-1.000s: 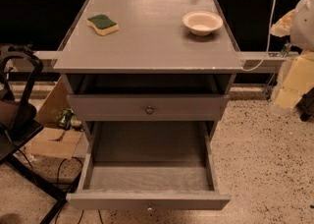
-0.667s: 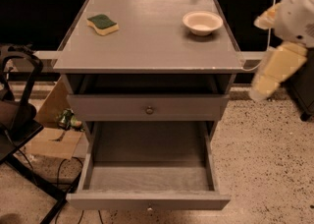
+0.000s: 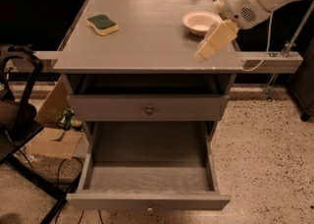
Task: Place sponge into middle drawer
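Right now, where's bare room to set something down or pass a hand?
The middle drawer has a bare floor between its walls. The tabletop is free between the sponge at back left and the bowl at back right. The right edge is crowded: the gripper hangs just in front of the bowl.

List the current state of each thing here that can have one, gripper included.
sponge: lying on the tabletop, back left, green side up, not held.
middle drawer: pulled open, nothing in it.
upper drawer: partly open.
bowl: upright on the tabletop's back right, appears empty.
gripper: over the tabletop's right side, beside the bowl, far from the sponge.
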`<state>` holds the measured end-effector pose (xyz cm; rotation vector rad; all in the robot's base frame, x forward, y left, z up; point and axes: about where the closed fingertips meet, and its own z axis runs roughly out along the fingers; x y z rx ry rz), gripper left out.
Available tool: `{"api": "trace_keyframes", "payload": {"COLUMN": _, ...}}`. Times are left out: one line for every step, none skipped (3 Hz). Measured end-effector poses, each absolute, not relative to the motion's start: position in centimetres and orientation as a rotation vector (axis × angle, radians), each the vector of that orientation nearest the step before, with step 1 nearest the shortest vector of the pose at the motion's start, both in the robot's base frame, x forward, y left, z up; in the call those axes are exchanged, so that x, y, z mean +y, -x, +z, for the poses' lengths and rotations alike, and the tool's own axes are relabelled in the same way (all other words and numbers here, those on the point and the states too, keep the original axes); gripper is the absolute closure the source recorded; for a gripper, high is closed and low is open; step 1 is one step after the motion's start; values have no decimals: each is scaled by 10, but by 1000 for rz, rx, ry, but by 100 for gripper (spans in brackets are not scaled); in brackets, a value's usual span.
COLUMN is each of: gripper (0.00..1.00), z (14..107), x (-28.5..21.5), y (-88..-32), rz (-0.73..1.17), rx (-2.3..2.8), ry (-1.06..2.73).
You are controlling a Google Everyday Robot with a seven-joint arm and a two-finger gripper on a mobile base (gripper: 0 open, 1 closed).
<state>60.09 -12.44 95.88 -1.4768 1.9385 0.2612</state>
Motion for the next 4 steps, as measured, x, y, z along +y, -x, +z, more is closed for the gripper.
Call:
{"api": "trace_keyframes", "payload": {"gripper": 0, "z": 959, "x": -77, "y": -643, "rz": 359, "rx": 1899, "ry": 1315}}
{"api": "trace_keyframes", "payload": {"gripper": 0, "z": 973, "x": -77, "y": -661, "rz": 333, "rx": 1873, "ry": 1223}}
{"api": "trace_keyframes", "payload": {"gripper": 0, "z": 973, "x": -77, "y": -661, "rz": 331, "rx": 1871, "ry": 1227}}
{"api": "trace_keyframes", "payload": {"gripper": 0, "z": 970, "x": -56, "y": -705, "rz": 328, "rx": 1844, "ry": 1210}}
